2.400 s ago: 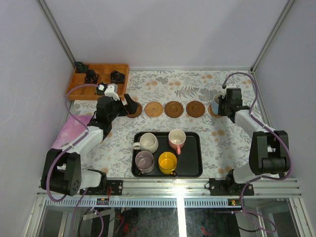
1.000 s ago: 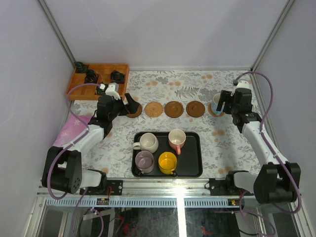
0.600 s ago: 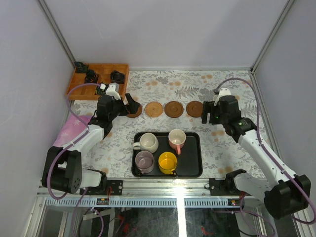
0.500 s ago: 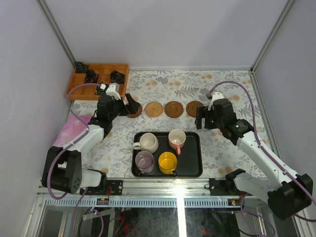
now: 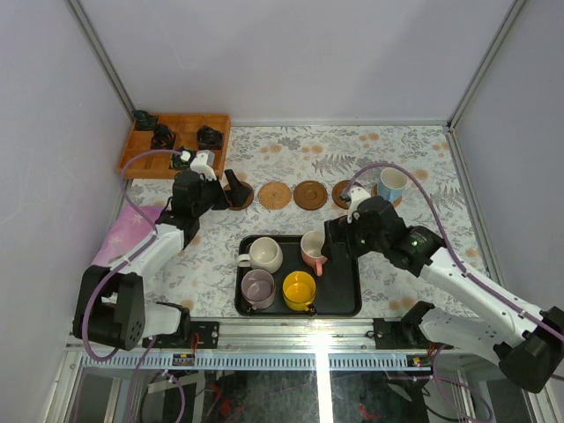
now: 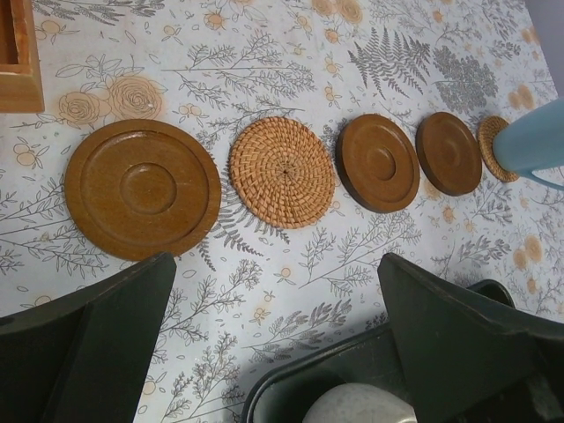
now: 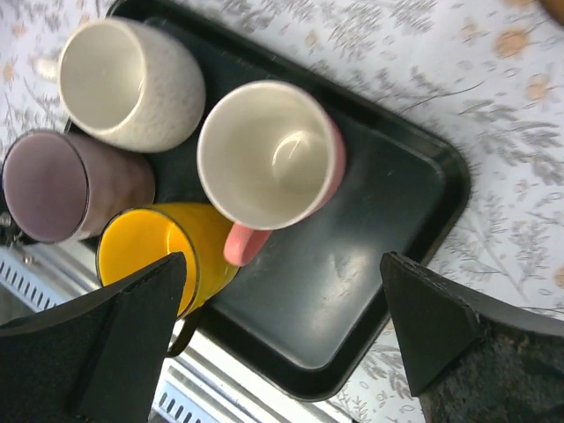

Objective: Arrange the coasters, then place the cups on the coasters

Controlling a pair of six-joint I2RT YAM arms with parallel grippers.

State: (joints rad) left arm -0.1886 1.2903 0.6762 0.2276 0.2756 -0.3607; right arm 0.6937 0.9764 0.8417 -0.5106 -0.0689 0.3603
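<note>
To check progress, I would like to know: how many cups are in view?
5. In the black tray: cream cup, pink cup, lilac cup, yellow cup. The blue cup stands on the rightmost coaster. None seems hidden.

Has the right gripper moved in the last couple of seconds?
Yes: the right gripper has left the blue-handled cup and swung left and nearer, over the pink cup in the tray.

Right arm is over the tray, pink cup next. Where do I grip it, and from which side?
Take the pink cup by its rim wall, from above: it stands upright, mouth open. Set one finger of the right gripper inside, one outside on the side facing the bare part of the tray, probably clear of its handle, which points at the yellow cup.
</note>
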